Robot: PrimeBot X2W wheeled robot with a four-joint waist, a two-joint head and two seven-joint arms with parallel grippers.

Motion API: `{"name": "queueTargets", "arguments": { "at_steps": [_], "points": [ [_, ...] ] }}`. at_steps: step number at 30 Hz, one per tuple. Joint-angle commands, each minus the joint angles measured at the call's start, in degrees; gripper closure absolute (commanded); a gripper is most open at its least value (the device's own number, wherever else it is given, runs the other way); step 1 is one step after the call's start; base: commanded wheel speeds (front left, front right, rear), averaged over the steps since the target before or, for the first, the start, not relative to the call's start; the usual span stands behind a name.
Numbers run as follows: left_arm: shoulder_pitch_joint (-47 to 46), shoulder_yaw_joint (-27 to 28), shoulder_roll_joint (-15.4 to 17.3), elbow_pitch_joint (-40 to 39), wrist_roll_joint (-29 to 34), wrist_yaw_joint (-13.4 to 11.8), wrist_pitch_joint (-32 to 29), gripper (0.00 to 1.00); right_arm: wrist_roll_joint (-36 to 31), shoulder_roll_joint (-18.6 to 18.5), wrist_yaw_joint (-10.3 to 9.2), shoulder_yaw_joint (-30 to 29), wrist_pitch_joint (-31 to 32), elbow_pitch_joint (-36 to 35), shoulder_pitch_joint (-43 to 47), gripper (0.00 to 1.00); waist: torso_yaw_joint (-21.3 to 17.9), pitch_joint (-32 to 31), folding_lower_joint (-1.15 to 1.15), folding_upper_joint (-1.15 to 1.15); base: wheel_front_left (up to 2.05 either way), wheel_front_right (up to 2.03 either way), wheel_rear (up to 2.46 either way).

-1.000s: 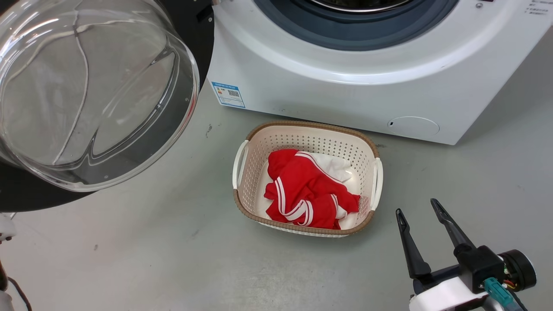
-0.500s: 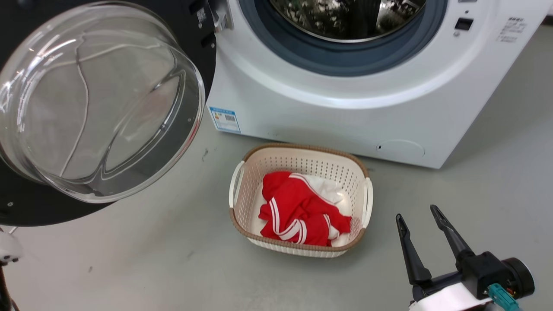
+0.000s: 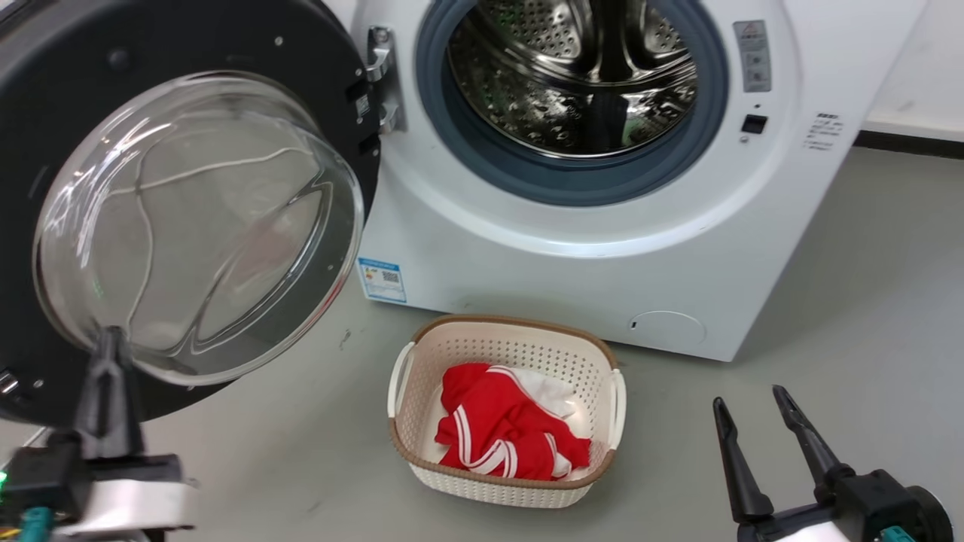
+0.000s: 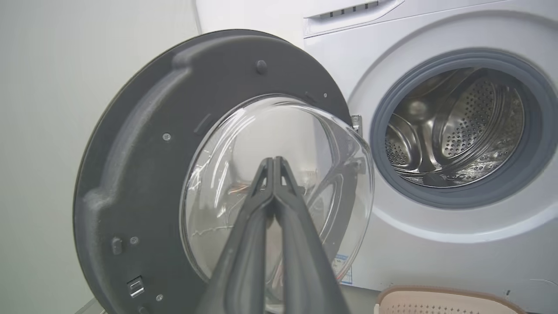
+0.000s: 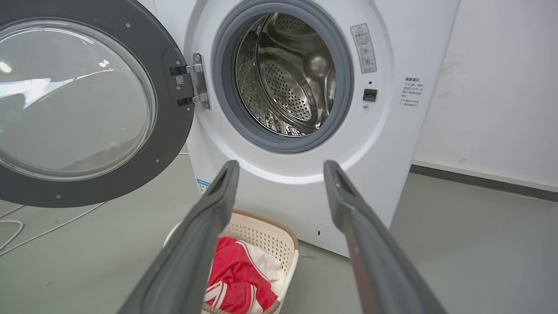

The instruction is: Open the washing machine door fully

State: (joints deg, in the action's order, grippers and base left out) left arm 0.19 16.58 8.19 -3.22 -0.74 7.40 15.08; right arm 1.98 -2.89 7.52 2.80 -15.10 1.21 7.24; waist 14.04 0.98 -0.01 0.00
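On L, washing machine door [image 3: 188, 226] swung out, hinged to machine [image 3: 572, 278] at L of opening; drum [image 3: 572, 75] inside. On floor [image 3: 301, 452] in front of machine: basket [image 3: 512, 324], clothes [image 3: 504, 433] in it. L gripper [image 3: 111, 346] before door's lower part; R gripper [image 3: 749, 397] to R of basket, apart

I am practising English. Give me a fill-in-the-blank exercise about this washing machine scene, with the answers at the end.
1. The washing machine door hangs to the ____ of the drum.
2. The left hand is ____, its fingertips touching.
3. The right hand is ____, its fingers spread.
4. The basket holds a ____ garment with white stripes.

Answers: left; shut; open; red
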Motion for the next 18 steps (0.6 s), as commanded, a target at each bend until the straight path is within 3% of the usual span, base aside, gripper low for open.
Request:
{"name": "queueTargets", "arguments": {
  "at_steps": [1,8,14,16,17,18],
  "points": [
    [1.15,-1.35,-0.41,-1.06,0.03,0.0,0.13,1.0,0.28,0.05,-0.06,-0.44,-0.09,-0.56,0.71,0.0,-1.1,-0.85,0.01,0.0,0.0,0.0,0.0],
    [4.87,-5.89,-2.96,-4.66,-0.24,-0.29,0.13,1.0,-0.06,0.05,-0.06,-2.41,-0.09,-2.57,1.51,0.0,-5.82,-1.71,0.01,0.0,0.0,0.0,0.0],
    [6.77,-9.8,-4.05,-2.97,-0.07,-0.4,0.13,1.0,0.38,0.05,-0.06,-3.6,-0.09,-3.04,2.64,0.0,-9.4,-1.81,0.01,0.0,0.0,0.0,0.0],
    [7.13,-10.56,-4.24,-2.23,-0.11,-0.68,0.13,0.54,0.52,0.04,-0.06,-3.93,-0.09,-3.15,2.71,0.0,-10.42,-1.74,0.01,0.0,0.0,0.0,0.0],
    [7.41,-10.94,-4.28,-1.86,0.18,-0.87,0.13,0.01,0.61,0.05,-0.06,-4.05,-0.09,-3.17,2.82,0.0,-10.86,-1.69,0.01,0.0,0.0,0.0,0.0],
    [7.46,-11.31,-4.36,-1.72,0.22,-1.07,0.14,0.0,0.62,0.05,-0.06,-4.19,-0.09,-3.19,2.9,0.0,-11.29,-1.61,0.01,0.0,0.0,0.0,0.0]
  ]
}}
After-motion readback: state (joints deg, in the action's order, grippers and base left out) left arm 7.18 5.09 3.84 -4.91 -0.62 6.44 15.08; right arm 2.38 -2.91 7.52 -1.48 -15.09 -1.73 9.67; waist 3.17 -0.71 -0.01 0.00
